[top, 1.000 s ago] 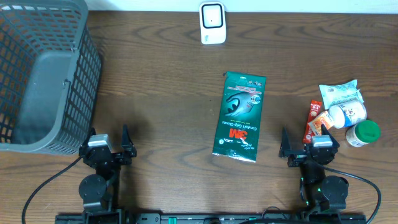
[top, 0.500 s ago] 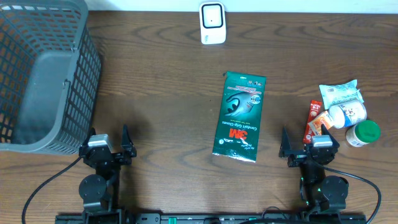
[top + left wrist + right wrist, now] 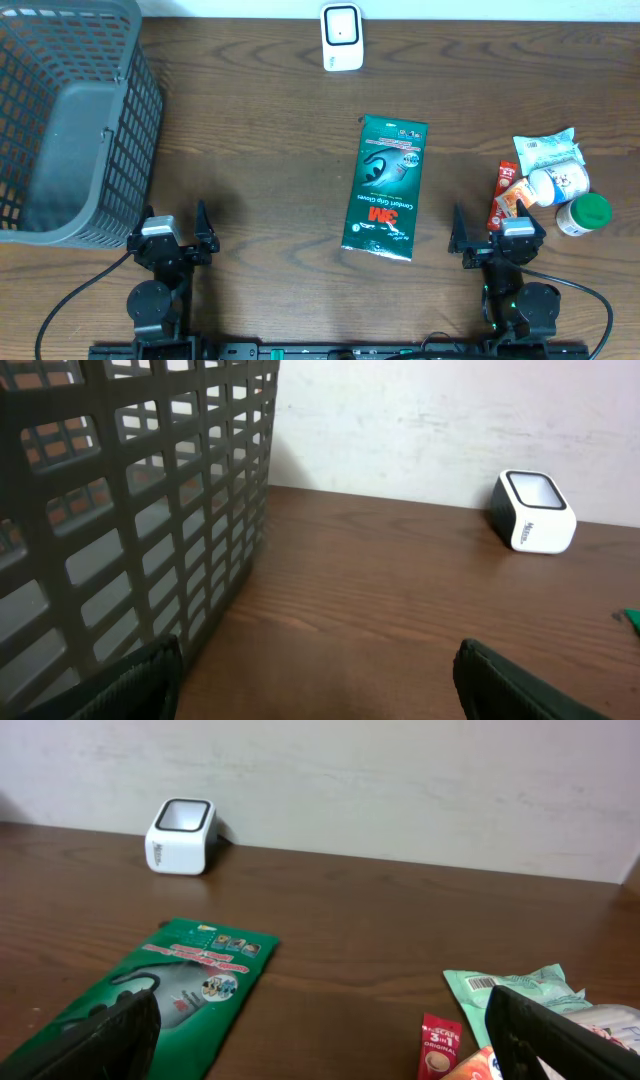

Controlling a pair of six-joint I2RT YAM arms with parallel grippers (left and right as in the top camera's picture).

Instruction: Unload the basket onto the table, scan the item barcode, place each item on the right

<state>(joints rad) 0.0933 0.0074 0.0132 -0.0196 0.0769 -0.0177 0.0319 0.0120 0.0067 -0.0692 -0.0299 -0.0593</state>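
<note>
A green 3M glove package lies flat in the middle of the table, its print facing up; the right wrist view shows it too. The white barcode scanner stands at the table's far edge, also visible from the left wrist and the right wrist. My left gripper rests at the front left, open and empty. At the front right, my right gripper stands open with nothing in it, the package to its left. No barcode shows on the package.
A grey mesh basket fills the back left corner, close beside the left gripper. At the right edge lie a mint pouch, a red sachet, a white bottle and a green-lidded jar.
</note>
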